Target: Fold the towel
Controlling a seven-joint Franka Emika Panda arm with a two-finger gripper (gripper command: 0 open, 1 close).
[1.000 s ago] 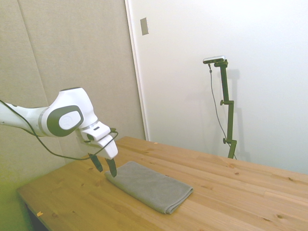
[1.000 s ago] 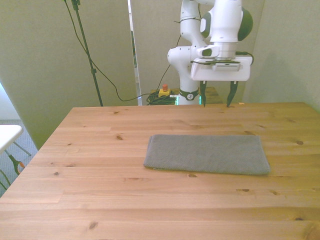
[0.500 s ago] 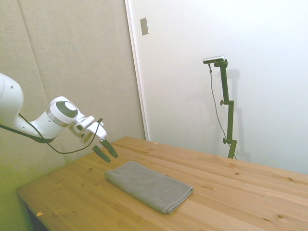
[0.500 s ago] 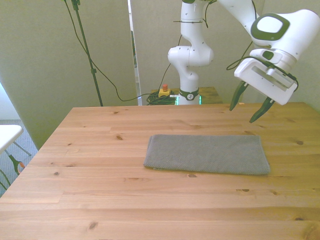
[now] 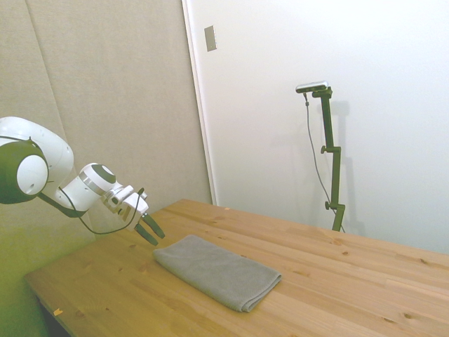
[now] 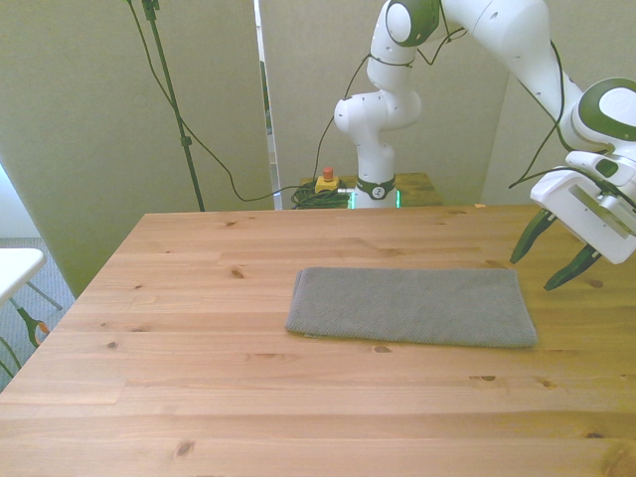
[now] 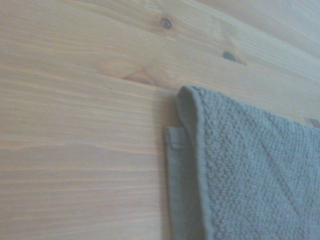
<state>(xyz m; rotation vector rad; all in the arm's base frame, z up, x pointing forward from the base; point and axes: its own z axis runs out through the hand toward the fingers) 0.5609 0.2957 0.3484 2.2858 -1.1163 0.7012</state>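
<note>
tool (image 6: 556, 261) now lower, beside towel (image 6: 411, 306)

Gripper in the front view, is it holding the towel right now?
No, the gripper hangs open beyond the towel end on the front view's right, touching nothing.

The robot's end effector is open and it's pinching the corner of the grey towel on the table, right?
Not quite. The end effector is open, but it isn't pinching the towel. It hangs in the air beside the towel's end, touching nothing, while the towel lies flat on the table. The front view shows the gap.
</note>
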